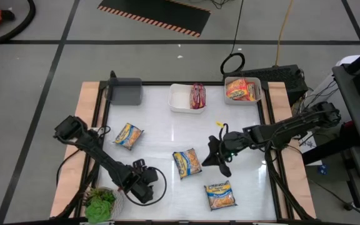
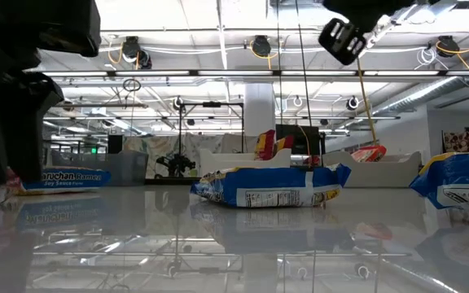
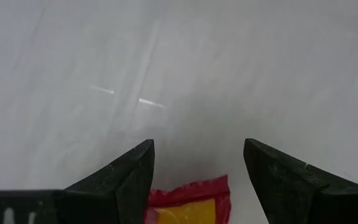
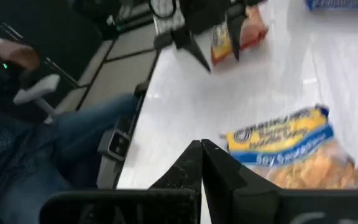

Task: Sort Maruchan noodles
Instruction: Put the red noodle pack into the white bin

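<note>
Between the spread jaws of the left gripper (image 3: 197,146), a red packet (image 3: 188,206) with a yellow panel is lying on the white surface (image 3: 179,68) at its near left corner, just beside the green plant (image 1: 100,203). Only one end of it is showing, and neither jaw is touching it. That end is pointing out from under the wrist toward the open surface. I cannot tell its long axis, since the rest is hidden beneath the gripper.

The step in hand looks like the pick of this red packet. The next move is probably calling for the jaws to close across the crinkly wrapper, lift it, and carry it to the middle white bin (image 1: 179,100) at the far edge, where another red packet (image 1: 197,95) is already standing on edge. The neighbouring white bin (image 1: 258,94) is holding orange packets (image 1: 241,89), and a grey bin (image 1: 125,92) is sitting further left.

Three blue-and-yellow packets are waiting flat on the surface:
- The left one (image 1: 129,135) is lying on a diagonal.
- The centre one (image 1: 187,162) is running roughly near to far, slightly tilted.
- The near one (image 1: 220,195) is running roughly near to far.

The right gripper (image 4: 202,146) is hovering just beside the centre packet with its jaws pressed together, pinching nothing.
</note>
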`<state>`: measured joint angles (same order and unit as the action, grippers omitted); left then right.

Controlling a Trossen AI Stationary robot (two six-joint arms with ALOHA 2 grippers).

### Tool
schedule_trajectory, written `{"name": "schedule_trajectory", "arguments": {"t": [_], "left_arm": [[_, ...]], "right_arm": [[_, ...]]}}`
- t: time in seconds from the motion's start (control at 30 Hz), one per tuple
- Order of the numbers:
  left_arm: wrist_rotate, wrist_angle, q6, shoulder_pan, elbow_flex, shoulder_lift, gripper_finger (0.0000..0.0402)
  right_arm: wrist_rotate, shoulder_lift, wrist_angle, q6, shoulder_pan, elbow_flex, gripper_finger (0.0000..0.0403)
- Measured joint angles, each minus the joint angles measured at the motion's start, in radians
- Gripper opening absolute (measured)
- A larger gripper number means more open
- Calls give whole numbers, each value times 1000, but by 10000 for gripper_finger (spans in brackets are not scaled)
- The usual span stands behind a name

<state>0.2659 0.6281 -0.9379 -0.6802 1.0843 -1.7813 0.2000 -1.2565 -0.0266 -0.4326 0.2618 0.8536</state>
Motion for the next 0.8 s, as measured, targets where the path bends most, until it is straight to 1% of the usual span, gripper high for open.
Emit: {"name": "schedule_trajectory", "arguments": {"t": [0.13,0.2,0.27,0.33,0.43,0.5,0.6,0.8], "left_arm": [[0,8,4,-16,0,0,252],[0,21,32,-23,0,0,252],[-10,49,60,-23,0,0,252],[-48,78,66,-17,0,0,252],[-151,116,82,10,0,0,252],[-191,142,110,26,0,0,252],[-205,157,167,50,0,0,252],[-224,154,273,92,0,0,252]], "right_arm": [[-81,-2,-3,-11,36,0,0],[-119,-3,-3,-12,45,0,0],[-127,-3,-1,-12,47,0,0],[-126,-3,-1,-15,47,0,0],[-126,-3,-1,-23,48,0,0],[-127,-3,-1,-20,48,0,0],[-163,-3,-1,0,48,0,0],[-279,-3,-1,13,47,0,0]]}}
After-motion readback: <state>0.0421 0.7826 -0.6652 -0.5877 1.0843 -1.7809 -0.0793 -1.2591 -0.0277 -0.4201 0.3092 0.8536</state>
